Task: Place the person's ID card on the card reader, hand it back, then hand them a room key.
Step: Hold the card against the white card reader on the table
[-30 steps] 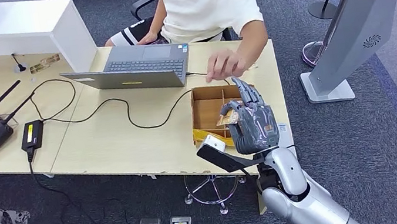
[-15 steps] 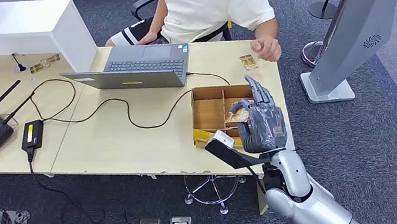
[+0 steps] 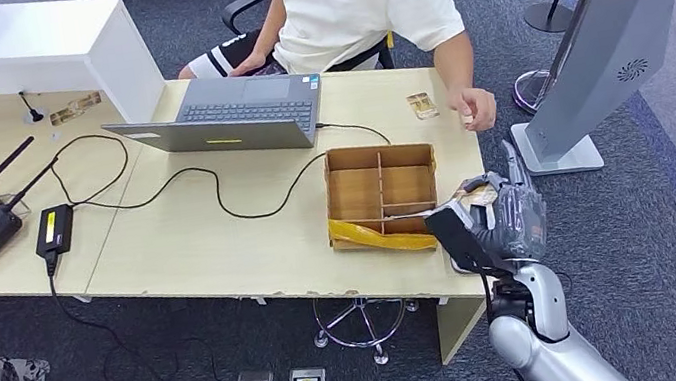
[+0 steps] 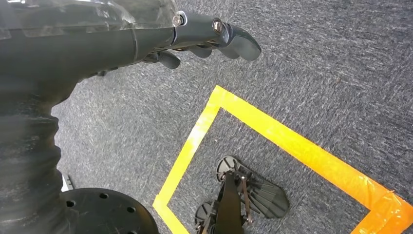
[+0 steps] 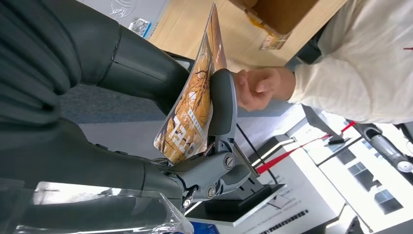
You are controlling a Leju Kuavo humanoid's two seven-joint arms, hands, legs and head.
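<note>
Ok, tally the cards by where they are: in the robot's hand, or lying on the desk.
Held in the right hand: 1, the key card
Lying on the desk: 2, the small card near the person's hand and one by the white cabinet
Total: 3

Grey carpet floor (image 3: 624,239), light wood desk (image 3: 190,243), orange floor tape (image 4: 292,141)

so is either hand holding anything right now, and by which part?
The right hand pinches a card by its lower end, thumb on one face, a finger on the other. The left hand holds nothing.
</note>
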